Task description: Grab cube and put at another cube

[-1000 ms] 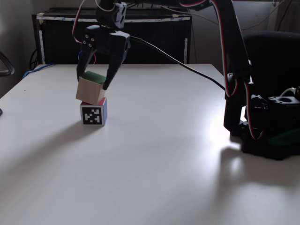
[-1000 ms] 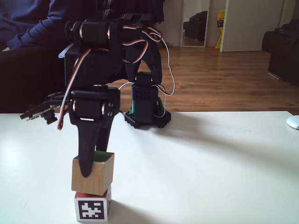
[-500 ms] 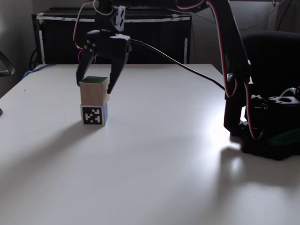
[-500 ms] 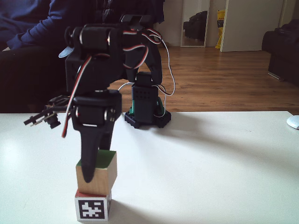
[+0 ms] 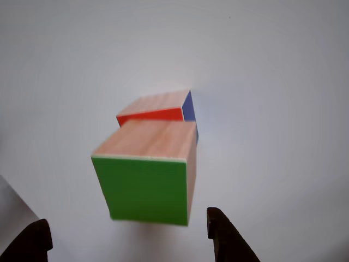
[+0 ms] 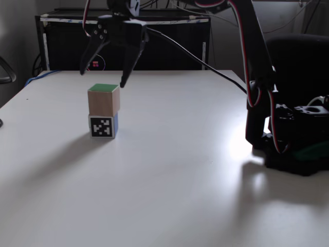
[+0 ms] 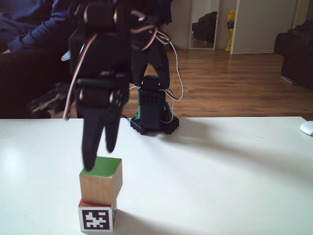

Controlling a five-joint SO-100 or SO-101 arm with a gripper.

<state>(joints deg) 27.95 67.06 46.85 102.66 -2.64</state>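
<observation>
Two blocks stand stacked on the white table [image 6: 180, 170]: the wooden cube [image 6: 103, 100] with its green face up sits on top of the red-faced cube [image 6: 103, 126], whose front carries a black-and-white marker pattern. In a fixed view the upper cube [image 7: 100, 180] rests squarely on the lower one [image 7: 97, 217], with only a thin red edge of the lower block's top showing beneath it. In the other view the green face of the wooden cube [image 5: 146, 173] is turned toward the camera, and behind it the red top and a blue side of the lower cube [image 5: 158, 109] peek out.

The gripper [image 6: 103, 78] hangs just above the stack with its jaws spread wide and nothing between them; both fingertips are clear of the green top, one on each side. In a fixed view the gripper [image 7: 100, 155] points downward, its tips just over the far edge of the wooden cube. In the other view two dark fingertips [image 5: 222, 234] show at the bottom edge, well apart.

The arm's base [image 6: 295, 149] stands at the right of the table in a fixed view.
</observation>
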